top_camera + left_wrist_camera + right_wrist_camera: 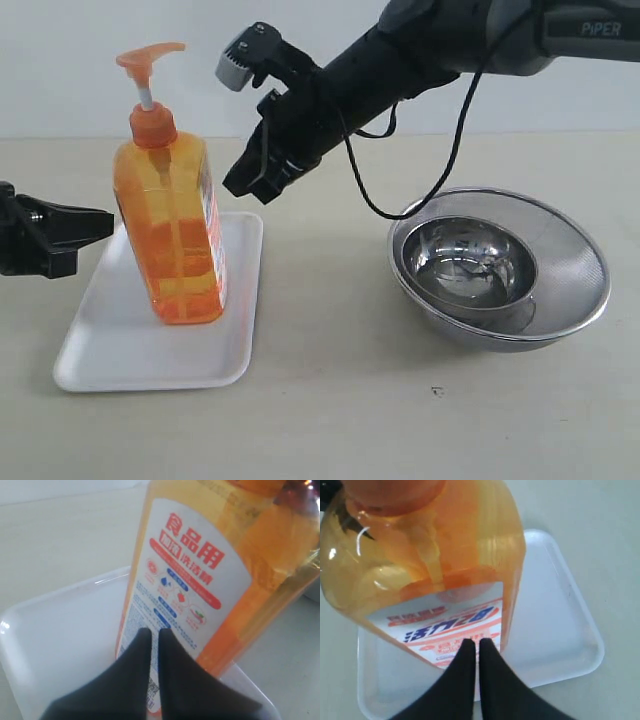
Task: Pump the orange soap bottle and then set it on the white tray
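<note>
standing upright on white tray (120, 350), orange soap bottle (175, 250) aims its spout toward right gripper (245, 185); small bowl (470, 265) sits inside large bowl (575, 260); its fingers and left gripper (100, 222) fingers pressed together.

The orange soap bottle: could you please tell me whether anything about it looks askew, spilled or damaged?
Nothing stands out: the orange soap bottle stands upright on the white tray, with no spilled soap visible.
</note>
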